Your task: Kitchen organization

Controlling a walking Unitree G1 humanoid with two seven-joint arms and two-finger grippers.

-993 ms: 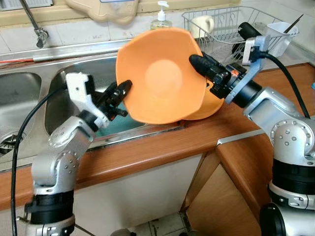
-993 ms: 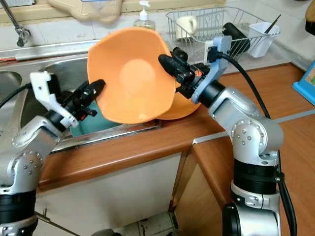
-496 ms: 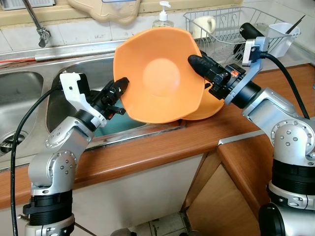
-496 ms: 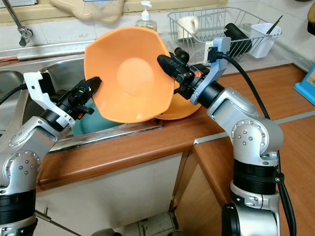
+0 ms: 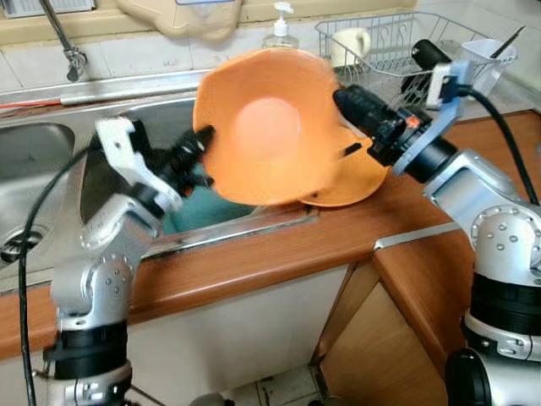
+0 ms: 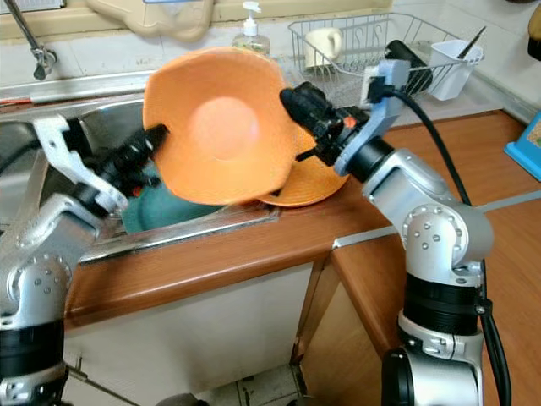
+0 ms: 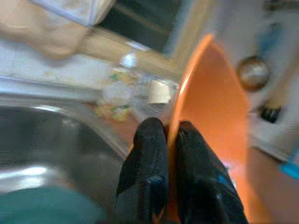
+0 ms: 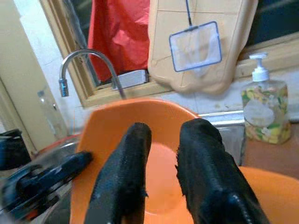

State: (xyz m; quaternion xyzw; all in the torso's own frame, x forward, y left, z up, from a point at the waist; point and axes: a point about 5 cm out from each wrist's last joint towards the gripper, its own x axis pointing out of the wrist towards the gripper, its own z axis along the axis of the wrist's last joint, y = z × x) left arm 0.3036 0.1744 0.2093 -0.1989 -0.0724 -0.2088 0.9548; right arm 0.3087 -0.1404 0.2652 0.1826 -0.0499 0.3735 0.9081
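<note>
An orange bowl hangs tilted on its side over the front edge of the sink, its hollow facing me. My left gripper is shut on the bowl's left rim; the left wrist view has the rim pinched between both black fingers. My right gripper is at the bowl's right rim with its fingers spread apart and the bowl's inside behind them. A second orange bowl rests on the wooden counter under the right arm.
A teal object lies in the sink below the bowl. A wire dish rack with a mug and a white cup stands at the back right. A soap bottle and a faucet are along the back wall.
The bowl has swung slightly left with the left gripper and is now blurred. The right gripper has opened at the bowl's rim.
</note>
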